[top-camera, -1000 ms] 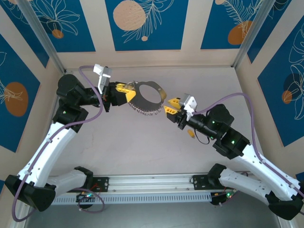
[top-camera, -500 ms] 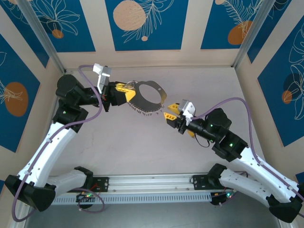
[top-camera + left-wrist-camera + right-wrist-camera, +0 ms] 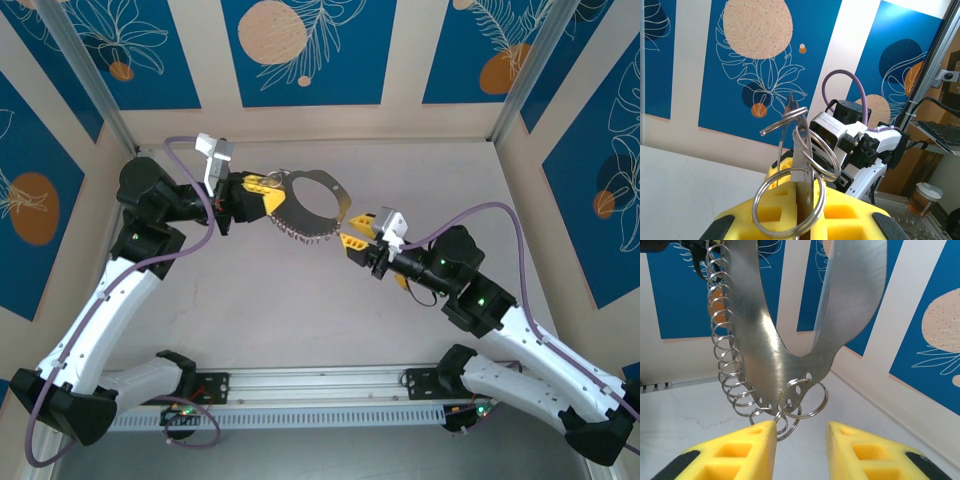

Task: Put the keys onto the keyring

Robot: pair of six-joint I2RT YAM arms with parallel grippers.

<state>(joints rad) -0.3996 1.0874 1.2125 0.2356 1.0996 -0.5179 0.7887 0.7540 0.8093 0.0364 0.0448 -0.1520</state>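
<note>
Right end effector part open and empty just under the keyring; left end effector clamped on it.

Nearest you, a small yellow-orange piece, probably the key, lies on the bench, half hidden beneath the right arm, so no key is in hand. Beyond it, the right fingers stand apart with nothing between them, just below the keyring's lower edge, where split rings hang from holes in the steel band. Farther off, the left fingers are pressed together on the band's other end and hold it up off the bench. You look to be lining up at the keyring, with no key threaded yet. Next, you close the right fingers on the steel band, then let go with the left. This calls for a fine, narrow grip, and the left hold must not slip before then.
</note>
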